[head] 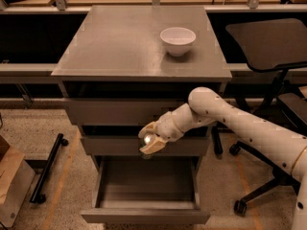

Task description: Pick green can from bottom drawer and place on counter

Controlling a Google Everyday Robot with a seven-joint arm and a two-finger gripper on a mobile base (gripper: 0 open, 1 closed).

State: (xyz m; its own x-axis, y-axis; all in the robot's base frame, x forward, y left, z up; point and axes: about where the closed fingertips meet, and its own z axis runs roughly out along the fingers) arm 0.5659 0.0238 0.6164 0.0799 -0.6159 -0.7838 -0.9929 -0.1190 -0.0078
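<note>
Dim warm light sheens the counter (124,47); green can (149,139) glints in claw (147,143) at middle drawer (112,145).

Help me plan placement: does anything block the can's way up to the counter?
Nothing visible does. The gripper holds the green can in front of the middle drawer; a white bowl sits on the counter, to the right.
</note>
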